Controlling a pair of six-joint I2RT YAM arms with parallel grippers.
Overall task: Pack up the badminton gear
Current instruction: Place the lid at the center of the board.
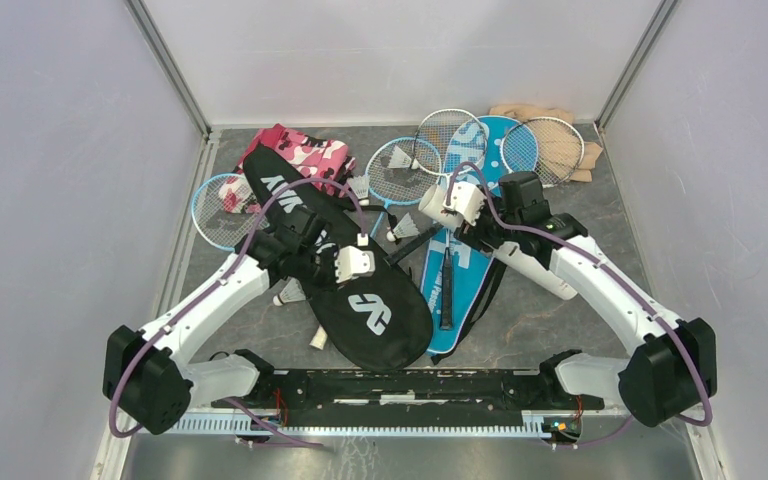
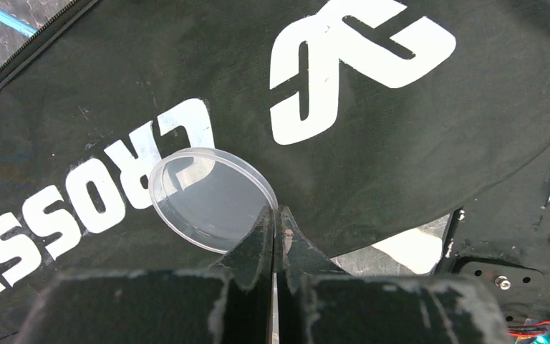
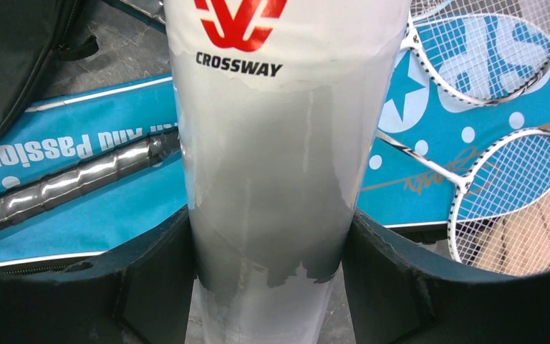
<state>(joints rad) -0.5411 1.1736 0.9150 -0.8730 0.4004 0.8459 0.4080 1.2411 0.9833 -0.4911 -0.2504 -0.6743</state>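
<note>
If judged from the spread on the bench, progress: early, with nothing visibly packed yet.
Left claw: fingers pressed together on the rim of a clear lid, held just above the black CROSSWAY cover.
Right claw: clamped on either side of the white tube, red CROSSWAY logo facing the wrist camera, held above the blue racket cover.
Tube contents: cannot tell from these views.
Step in hand, as a judgement: tube open and lid off, ready for loading shuttlecocks.
Shuttlecocks: loose on the bench, one between the two covers, another just beside the black cover's left edge, another near the cover's far end.
Rackets: all outside the covers; two silver heads resting across the far end of the blue cover, a blue one at far left, a dark grip lying on top of the blue cover, not in it.
Covers: both flat on the bench, side by side; zip state unclear.
Not gear: camouflage cloth and beige cloth at the far edge.
Left to do: shuttlecocks into the tube, lid back on, rackets into covers, covers closed.
</note>
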